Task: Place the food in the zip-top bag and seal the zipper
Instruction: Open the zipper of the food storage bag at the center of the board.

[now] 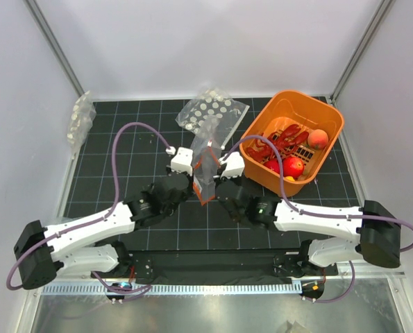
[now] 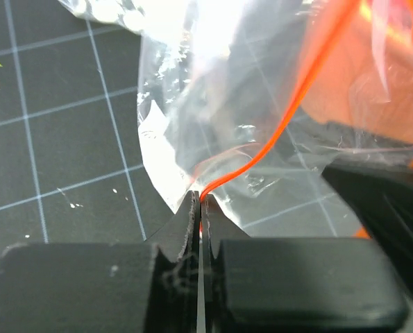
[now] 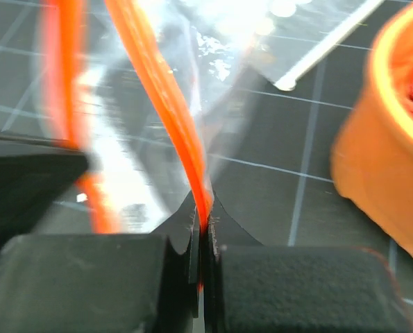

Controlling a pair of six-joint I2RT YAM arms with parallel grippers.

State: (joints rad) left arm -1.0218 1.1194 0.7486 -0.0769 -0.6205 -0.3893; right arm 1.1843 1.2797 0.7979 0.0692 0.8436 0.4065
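the zip-top bag hangs between the arms, left gripper and right gripper each clenched on its zipper. beyond, the food sits in the orange basket. likely step: spreading the mouth; next, one pincer must release to fetch food.

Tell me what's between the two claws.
The bag, with the left claw and right claw each shut on its zipper. The top view shows it.

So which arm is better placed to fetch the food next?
Right. The right fingers pinch the zipper next to the orange basket holding the food; the left fingers hold the zip-top bag on the far side.
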